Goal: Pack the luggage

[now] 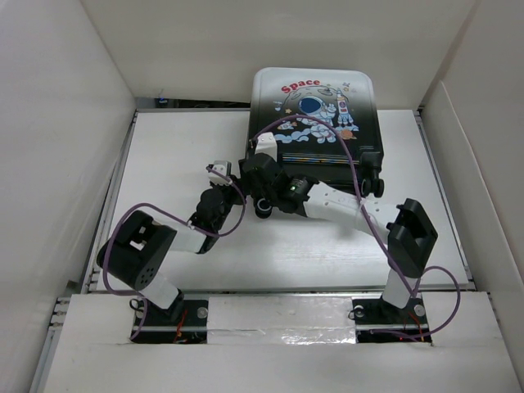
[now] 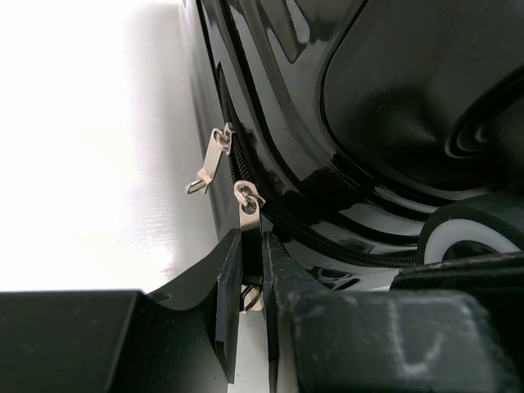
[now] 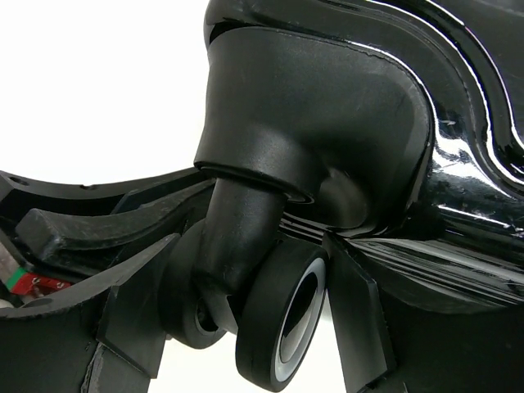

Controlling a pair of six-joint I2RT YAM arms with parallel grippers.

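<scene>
From above: shows the luggage lying closed, print up, at the table's far middle. At the left wrist: shows its glossy shell just ahead, left gripper nipped almost shut on a zipper pull. At the right wrist: shows right gripper spread wide, both fingers against a caster wheel.

Both arms share one build, the left arm and the right arm alike: white tubular links between boxy black joint housings. A thin purple cable loops loosely along each, running back from the jaws. Just behind the right jaws a small green light glows. The left fingers are thin, flat matte-black blades. The right fingers are broader black wedges, with a red-and-green part behind them.
</scene>
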